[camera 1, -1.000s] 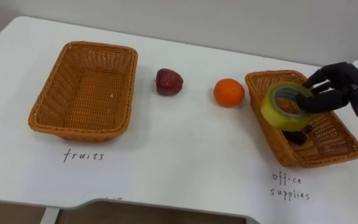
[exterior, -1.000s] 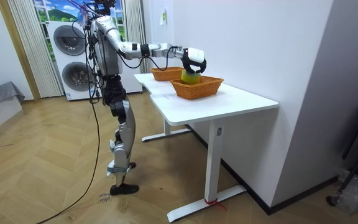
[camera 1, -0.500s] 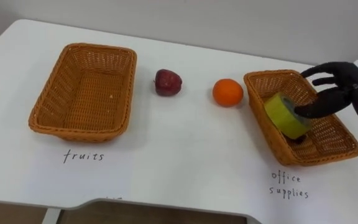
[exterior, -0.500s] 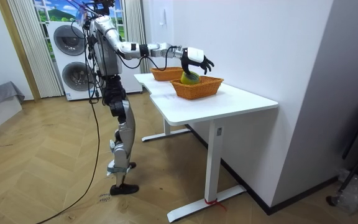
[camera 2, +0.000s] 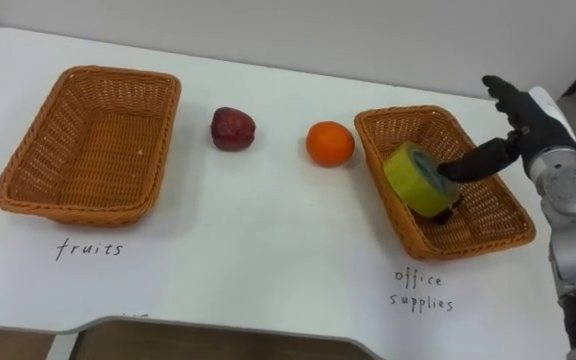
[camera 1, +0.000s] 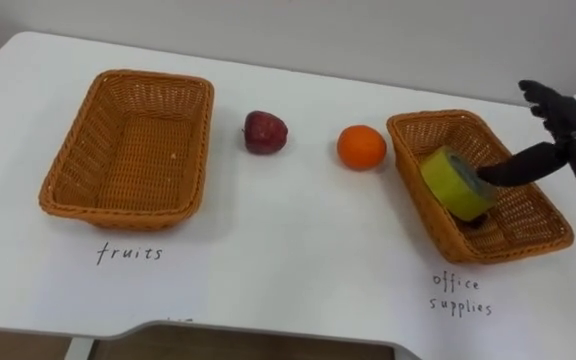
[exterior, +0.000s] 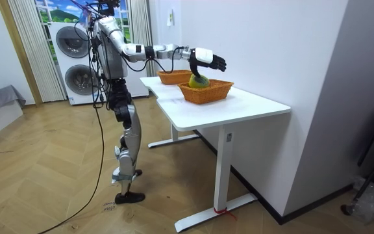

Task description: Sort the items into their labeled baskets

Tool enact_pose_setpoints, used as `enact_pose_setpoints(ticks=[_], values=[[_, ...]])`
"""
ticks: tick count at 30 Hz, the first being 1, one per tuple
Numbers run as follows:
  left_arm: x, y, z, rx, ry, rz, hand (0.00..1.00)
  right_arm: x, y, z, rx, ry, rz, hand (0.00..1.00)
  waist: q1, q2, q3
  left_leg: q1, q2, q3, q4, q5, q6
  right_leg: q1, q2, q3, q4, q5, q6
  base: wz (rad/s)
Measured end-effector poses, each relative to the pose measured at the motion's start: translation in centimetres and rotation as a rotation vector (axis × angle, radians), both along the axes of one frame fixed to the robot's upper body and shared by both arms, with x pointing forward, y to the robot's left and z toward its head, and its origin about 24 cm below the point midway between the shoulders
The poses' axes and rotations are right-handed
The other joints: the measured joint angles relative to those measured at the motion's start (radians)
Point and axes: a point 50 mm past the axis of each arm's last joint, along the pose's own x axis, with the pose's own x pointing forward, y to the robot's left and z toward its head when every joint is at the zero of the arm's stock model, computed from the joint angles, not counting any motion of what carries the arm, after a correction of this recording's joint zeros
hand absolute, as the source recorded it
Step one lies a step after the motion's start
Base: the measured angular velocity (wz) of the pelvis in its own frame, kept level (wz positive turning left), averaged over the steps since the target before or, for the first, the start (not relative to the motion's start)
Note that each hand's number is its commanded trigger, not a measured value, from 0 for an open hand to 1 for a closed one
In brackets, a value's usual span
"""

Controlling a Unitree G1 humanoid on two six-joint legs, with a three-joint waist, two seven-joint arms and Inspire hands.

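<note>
Tape roll [camera 1: 453, 183]: yellow-green, lying inside the right basket [camera 1: 409, 172], tilted on edge against the basket's left wall.
Dark item [camera 1: 476, 222]: small, partly hidden under the roll on the basket floor; too covered to identify.
Right hand [camera 1: 566, 118]: above the basket's far right corner, fingers straight and spread, holding nothing; the thumb reaches down to the roll's edge, and I cannot tell whether it touches.
Orange [camera 1: 361, 147]: on the table [camera 1: 288, 250], just beside the right basket's left rim.
Apple [camera 1: 265, 131]: dark red, on the table between the orange and the left basket [camera 1: 110, 206].
Left basket: holds no fruit.
Handwritten labels [camera 1: 129, 254]: one in front of each basket.
Robot: stands upright at the table's side toward the room view's left, right arm stretched out over the nearer basket, washing machines [exterior: 76, 65] behind it.
</note>
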Motion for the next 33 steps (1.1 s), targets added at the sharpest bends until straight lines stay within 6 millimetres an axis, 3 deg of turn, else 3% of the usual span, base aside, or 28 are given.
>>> enact_pose_setpoints(ticks=[12, 20, 33], values=[[0.7, 0.0, 0.0, 0.0, -0.029, -0.01, 0.0, 0.3, 3.1, 5.4, -0.068, -0.256, 0.114, 0.0, 0.019, -0.009, 0.004, 0.001, 0.0, -0.005, -0.005, 0.0, 0.0, 0.001, 0.001, -0.002, -0.003, 0.0, 0.0, 0.0], [0.8, 0.0, 0.0, -0.001, -0.03, -0.016, 0.0, 0.0, 4.2, 7.2, -0.153, -0.323, 0.149, 0.0, 0.024, -0.008, 0.0069, -0.001, 0.0, -0.004, -0.011, 0.001, 0.0, 0.0, 0.001, -0.004, -0.003, 0.0, 0.0, 0.0], [0.9, -0.1, 0.0, -0.004, -0.028, -0.022, 0.0, 0.6, 6.8, 8.4, -0.182, -0.335, 0.253, 0.0, 0.074, -0.01, 0.0063, -0.003, -0.001, -0.01, -0.009, 0.001, 0.0, 0.002, 0.001, -0.005, -0.002, 0.0, 0.0, 0.01]])
